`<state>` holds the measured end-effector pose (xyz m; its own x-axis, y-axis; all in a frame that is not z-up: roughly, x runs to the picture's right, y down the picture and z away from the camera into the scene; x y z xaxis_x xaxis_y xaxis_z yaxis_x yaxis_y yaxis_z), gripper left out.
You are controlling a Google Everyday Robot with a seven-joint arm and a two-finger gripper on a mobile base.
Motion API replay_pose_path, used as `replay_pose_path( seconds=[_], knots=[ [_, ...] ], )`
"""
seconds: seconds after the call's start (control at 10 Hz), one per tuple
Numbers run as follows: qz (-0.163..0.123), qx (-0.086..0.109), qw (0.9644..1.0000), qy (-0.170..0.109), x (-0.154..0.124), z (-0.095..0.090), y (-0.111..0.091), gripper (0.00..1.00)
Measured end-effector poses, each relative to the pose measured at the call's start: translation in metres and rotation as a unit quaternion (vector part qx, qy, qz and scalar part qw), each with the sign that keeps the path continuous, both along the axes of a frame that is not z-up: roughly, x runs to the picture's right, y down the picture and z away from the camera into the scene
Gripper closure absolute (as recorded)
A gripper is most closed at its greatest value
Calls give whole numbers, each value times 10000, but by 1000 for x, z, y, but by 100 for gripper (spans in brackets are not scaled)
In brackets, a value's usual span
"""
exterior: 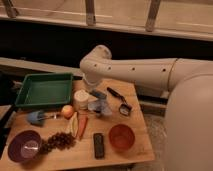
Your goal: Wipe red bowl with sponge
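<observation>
**A:** Where do we find the red bowl?

**B:** We see the red bowl (121,137) on the near right part of the wooden desk (142,117). It is just right of a black remote (99,145), whose long axis runs away from us.

**A:** Which way does it face?

**B:** It stands upright with its mouth up. It is round, so we get no long axis from it. Inside we see only its own red surface.

**A:** And the other containers?

**B:** The green tray (45,76) sits at the far left corner with its long side running across the desk, and only its green floor shows. The purple bowl (22,148) stands upright at the near left corner, with a pale glint inside that we cannot name. A bunch of dark grapes (61,141) lies on the desk against the purple bowl's right side, not in it.

**A:** And the tool?

**B:** The tool (100,106) hangs well above the middle of the desk at the end of the white arm (140,72). It is between a white cup (81,98) on the left and a black brush (120,101) on the right, well apart from the red bowl. It is shut, but we cannot tell whether it has hold of anything.

**A:** What lies nearest it?

**B:** A carrot (82,126), lying lengthwise toward us, and an apple (67,111) lie to its near left.
</observation>
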<state>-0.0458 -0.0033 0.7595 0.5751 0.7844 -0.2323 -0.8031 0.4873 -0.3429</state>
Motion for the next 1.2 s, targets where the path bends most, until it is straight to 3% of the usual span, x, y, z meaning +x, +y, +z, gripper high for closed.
replay_pose_path(
  seconds=[0.3, 0.7, 0.8, 1.2],
  knots=[
    [129, -379, 9981, 476, 41, -8, 22, 100],
    [364, -1029, 9897, 925, 67, -6, 64, 100],
    [445, -1199, 9861, 1064, 78, -7, 77, 100],
    [894, -1508, 9714, 1599, 126, -24, 105, 100]
  ],
)
